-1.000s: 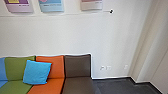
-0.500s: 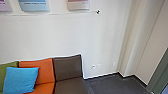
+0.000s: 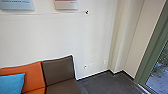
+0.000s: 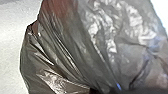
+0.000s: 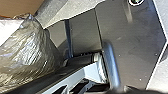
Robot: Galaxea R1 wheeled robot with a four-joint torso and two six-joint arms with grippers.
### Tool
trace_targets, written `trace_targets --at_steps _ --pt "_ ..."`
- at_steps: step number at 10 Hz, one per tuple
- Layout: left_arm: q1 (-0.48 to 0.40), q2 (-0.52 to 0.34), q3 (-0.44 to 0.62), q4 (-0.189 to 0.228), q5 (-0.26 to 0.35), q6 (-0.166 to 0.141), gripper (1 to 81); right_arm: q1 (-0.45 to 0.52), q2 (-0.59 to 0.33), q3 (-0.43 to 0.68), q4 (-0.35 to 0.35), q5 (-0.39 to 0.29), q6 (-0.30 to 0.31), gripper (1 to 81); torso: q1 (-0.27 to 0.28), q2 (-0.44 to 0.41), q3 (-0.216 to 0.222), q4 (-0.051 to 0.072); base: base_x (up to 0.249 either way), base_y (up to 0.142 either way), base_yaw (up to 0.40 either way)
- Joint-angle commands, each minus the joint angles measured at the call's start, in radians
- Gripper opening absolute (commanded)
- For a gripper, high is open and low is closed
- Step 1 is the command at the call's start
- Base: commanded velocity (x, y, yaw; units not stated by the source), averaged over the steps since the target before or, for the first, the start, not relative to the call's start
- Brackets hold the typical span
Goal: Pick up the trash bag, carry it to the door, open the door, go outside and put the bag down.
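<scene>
Sofa (image 3: 58,71) left, green frame (image 3: 151,55) at the floor's (image 3: 105,83) right edge, trash bag (image 4: 62,50) up close; claws apart or together, can't tell!

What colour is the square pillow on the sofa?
The pillow is bright blue, best seen in the head view.

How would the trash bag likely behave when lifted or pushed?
The trash bag would likely sag and flex, given its thin, creased film. That glossy surface may feel slippery. Its rounded bulge suggests contents that might shift.

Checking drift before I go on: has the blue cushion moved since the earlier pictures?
No: the blue cushion still leans against the orange backrest; the camera turned right.
</scene>
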Motion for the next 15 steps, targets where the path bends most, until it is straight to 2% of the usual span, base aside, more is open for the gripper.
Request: trace_targets --at_steps 1,11,15 --pt "-0.046 0.003 -0.002 0.009 0.074 0.009 1.0 0.041 0.001 0.008 -0.009 -0.053 -0.002 81.1 0.0 0.0 0.0 0.0 0.0 0.0 -0.29" --pt "-0.046 0.003 -0.002 0.009 0.074 0.009 1.0 0.041 0.001 0.002 -0.006 -0.053 -0.002 81.1 0.0 0.0 0.0 0.0 0.0 0.0 -0.288" --pt "-0.046 0.003 -0.002 0.023 0.074 0.009 1.0 0.041 0.003 0.002 -0.006 -0.053 -0.002 81.1 0.0 0.0 0.0 0.0 0.0 0.0 -0.288"
